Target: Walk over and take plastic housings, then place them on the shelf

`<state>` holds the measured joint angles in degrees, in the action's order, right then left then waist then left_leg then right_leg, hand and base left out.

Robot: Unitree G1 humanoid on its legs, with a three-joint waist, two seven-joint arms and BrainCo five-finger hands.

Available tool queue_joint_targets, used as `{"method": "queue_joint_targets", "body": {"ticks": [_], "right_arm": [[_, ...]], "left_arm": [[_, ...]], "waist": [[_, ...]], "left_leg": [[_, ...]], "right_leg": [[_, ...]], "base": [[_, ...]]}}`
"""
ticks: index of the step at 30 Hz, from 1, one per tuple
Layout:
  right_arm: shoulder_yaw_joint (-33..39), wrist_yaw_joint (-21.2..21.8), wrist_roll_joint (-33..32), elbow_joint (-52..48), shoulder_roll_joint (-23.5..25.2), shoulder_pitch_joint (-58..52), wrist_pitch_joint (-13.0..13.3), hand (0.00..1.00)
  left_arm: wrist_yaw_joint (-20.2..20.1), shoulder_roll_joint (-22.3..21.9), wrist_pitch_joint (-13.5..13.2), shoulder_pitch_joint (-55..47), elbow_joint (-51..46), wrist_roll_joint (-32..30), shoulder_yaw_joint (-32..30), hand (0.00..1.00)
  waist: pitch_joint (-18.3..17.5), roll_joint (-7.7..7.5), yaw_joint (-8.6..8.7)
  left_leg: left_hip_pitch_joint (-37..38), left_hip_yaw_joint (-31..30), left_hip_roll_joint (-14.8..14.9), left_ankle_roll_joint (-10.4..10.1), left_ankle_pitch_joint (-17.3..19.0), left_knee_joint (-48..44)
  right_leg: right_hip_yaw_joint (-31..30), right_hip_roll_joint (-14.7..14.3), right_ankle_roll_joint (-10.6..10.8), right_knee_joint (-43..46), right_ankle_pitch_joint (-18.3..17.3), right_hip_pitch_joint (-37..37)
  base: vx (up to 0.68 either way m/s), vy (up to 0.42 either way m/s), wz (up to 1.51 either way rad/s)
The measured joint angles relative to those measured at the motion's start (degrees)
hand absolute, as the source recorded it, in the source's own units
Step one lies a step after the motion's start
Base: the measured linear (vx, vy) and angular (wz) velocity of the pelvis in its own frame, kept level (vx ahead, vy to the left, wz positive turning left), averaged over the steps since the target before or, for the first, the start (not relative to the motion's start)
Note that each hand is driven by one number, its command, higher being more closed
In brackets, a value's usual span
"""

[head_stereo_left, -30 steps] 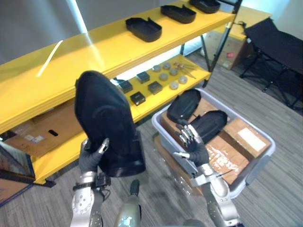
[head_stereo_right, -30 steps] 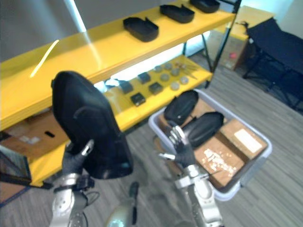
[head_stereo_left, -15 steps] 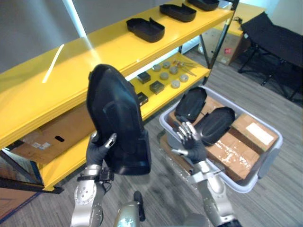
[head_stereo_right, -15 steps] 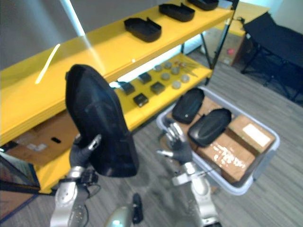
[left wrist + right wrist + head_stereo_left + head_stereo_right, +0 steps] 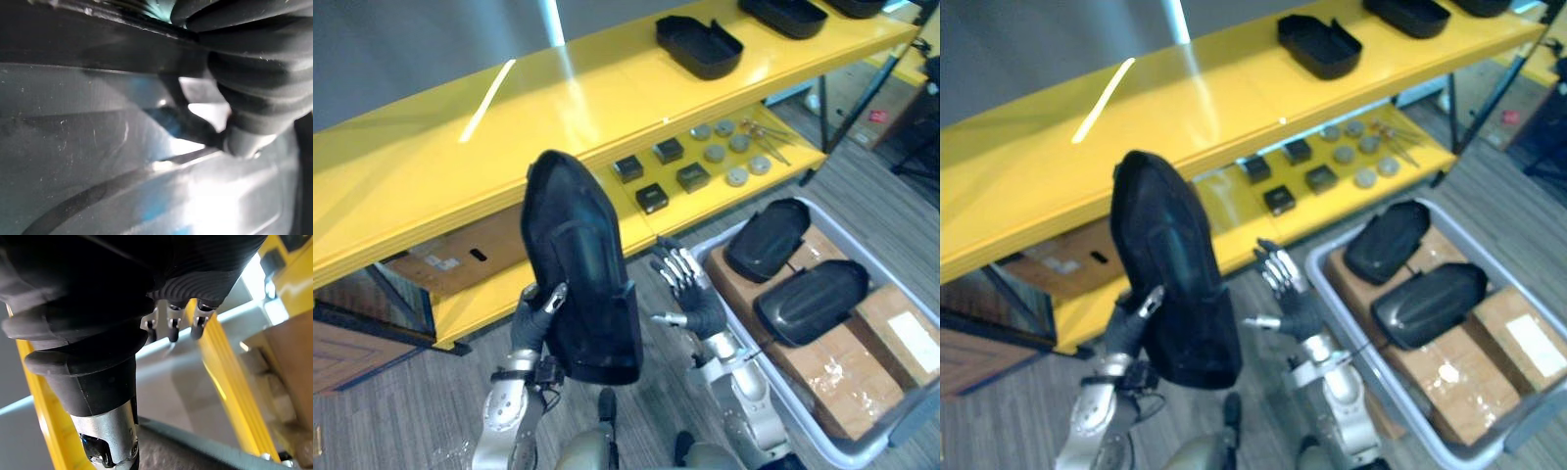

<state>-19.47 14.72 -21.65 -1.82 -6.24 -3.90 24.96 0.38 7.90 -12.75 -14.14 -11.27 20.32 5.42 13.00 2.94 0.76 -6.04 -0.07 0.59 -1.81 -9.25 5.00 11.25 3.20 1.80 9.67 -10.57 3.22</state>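
Nearest, the left hand (image 5: 536,311) grips the lower end of a black housing (image 5: 578,269), held upright with its long axis nearly vertical. Just right of it the right hand (image 5: 690,299) hangs empty, fingers spread. Beyond stands the yellow shelf (image 5: 509,127), its top board bare straight ahead, so the left arm seems placed to lift the housing forward.
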Motion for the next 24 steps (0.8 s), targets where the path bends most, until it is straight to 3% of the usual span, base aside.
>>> {"method": "queue_joint_targets", "body": {"ticks": [1, 2, 8, 14, 18, 22, 23, 24], "right_arm": [[-0.01, -0.09, -0.02, 0.00, -0.11, 0.01, -0.01, 0.00], [2.74, -4.97, -0.01, 0.00, 0.29, -3.99, -1.20, 0.00], [6.13, -5.05, 0.15, 0.00, 0.76, -5.98, -1.23, 0.00], [21.86, -6.29, -0.13, -0.02, 0.49, -8.19, -1.39, 0.00], [22.04, -7.09, -0.05, -0.04, -0.40, -6.31, -1.74, 0.00], [17.06, -10.09, 0.61, 0.53, -0.92, -0.76, -1.98, 0.00], [16.31, -10.97, 1.36, 2.03, -0.62, 0.88, -2.15, 0.00], [15.77, -11.23, 1.73, 3.40, -0.63, 2.01, -2.36, 0.00]], "left_arm": [[0.00, -0.03, -0.26, -0.08, 0.00, -0.02, 0.02, 1.00], [-0.68, -1.56, -2.14, -1.13, -3.33, -0.05, 0.28, 1.00], [-0.55, -1.60, -2.14, -1.17, -3.35, -0.08, -0.42, 1.00], [4.26, -1.73, -2.12, -1.38, -6.47, -2.15, -6.49, 1.00], [8.01, -1.99, -2.07, -1.28, -7.96, -7.97, -10.84, 1.00], [8.80, -2.69, -1.93, -3.02, -7.90, -10.18, -13.40, 1.00], [8.77, -2.99, -1.93, -3.36, -7.81, -10.00, -14.12, 1.00], [8.81, -3.40, -1.90, -3.75, -7.81, -9.95, -14.50, 1.00]], "waist": [[-0.02, 0.03, 0.00], [-4.32, -0.85, 0.29], [-4.52, -1.18, 0.36], [-5.85, -1.83, 2.00], [-6.09, -1.43, 1.63], [-6.32, -0.75, 0.31], [-6.18, -2.53, -0.55], [-6.27, -2.74, -1.48]], "left_leg": [[0.00, -0.03, -0.04, 0.00, 0.03, 0.02], [-0.04, 5.26, -0.18, 1.06, -0.21, 0.07], [0.38, 6.10, -0.14, 1.12, 0.28, 0.07], [0.82, 6.76, -0.37, 1.53, 0.39, 0.10], [0.90, 3.46, -0.66, 1.11, -0.19, 0.11], [-0.11, 0.53, -2.09, 0.39, 1.54, 0.09], [-0.36, 2.61, -2.84, 1.55, 3.43, -0.72], [-0.71, 3.95, -3.15, 3.07, 3.61, -2.89]], "right_leg": [[0.13, 0.04, -0.05, 0.17, -0.10, -0.01], [-0.35, 1.67, 0.89, 1.81, -0.21, -1.07], [-1.14, 1.78, 1.07, 1.09, -0.09, -1.20], [-1.84, 1.89, 2.15, -1.73, 1.73, 0.62], [1.18, 1.62, 2.07, -1.82, 1.62, 2.24], [9.73, 1.15, 2.25, -4.45, 1.69, 6.52], [12.64, 3.35, 2.09, -6.25, 2.05, 7.04], [13.27, 4.15, 2.12, -6.11, 2.07, 7.17]], "base": [[-0.02, -0.033, 0.22], [0.00, 0.000, 0.00], [0.00, -0.003, -0.08], [0.05, 0.009, -0.08], [-0.01, -0.030, 0.39], [-0.07, -0.030, 0.98], [-0.08, 0.067, 1.13], [-0.01, 0.087, 0.84]]}}
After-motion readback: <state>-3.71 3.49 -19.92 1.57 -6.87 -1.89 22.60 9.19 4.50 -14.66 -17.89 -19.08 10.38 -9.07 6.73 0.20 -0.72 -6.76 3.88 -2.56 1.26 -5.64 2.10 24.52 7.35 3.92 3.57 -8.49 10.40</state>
